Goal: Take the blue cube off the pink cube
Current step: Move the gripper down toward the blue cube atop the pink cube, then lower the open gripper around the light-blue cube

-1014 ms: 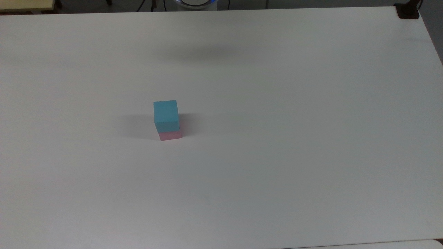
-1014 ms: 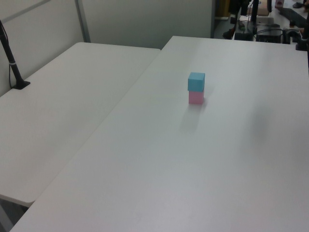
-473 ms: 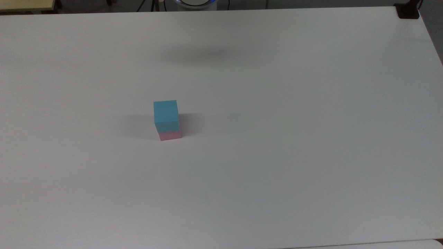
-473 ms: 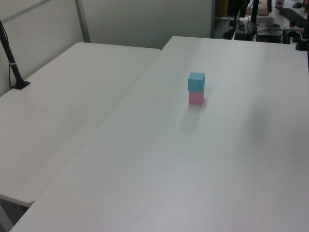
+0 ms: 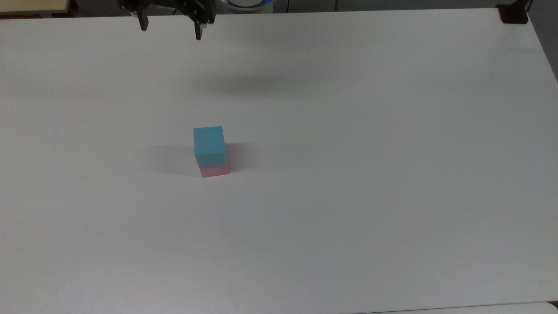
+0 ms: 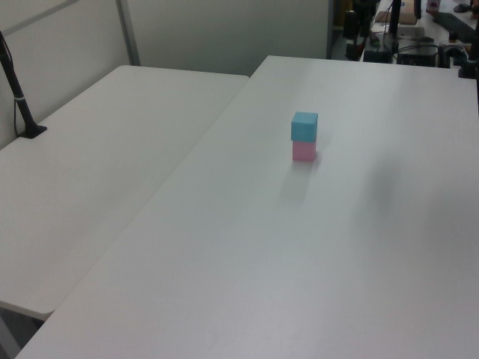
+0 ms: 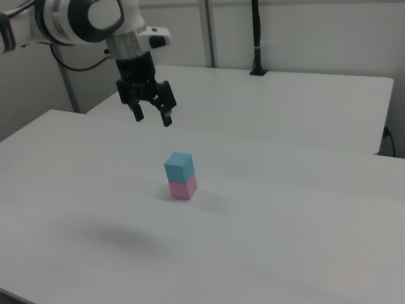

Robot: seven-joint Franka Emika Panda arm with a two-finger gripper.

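The blue cube (image 5: 209,141) (image 6: 304,126) (image 7: 179,166) rests squarely on top of the pink cube (image 5: 214,170) (image 6: 304,152) (image 7: 183,189) on the white table (image 5: 348,174). My gripper (image 5: 170,29) (image 7: 152,115) hangs open in the air with nothing between its black fingers. In the top view it is at the upper edge, well beyond the stack. In the right view it hovers above and to the left of the cubes, well clear of them.
A second white table (image 6: 97,164) adjoins the first one at the left view's left, with a black pole (image 6: 19,97) clamped at its edge. A dark clamp (image 5: 513,15) sits at the top view's upper right corner.
The open gripper has come into the top view at its upper edge. The two cubes have not moved.
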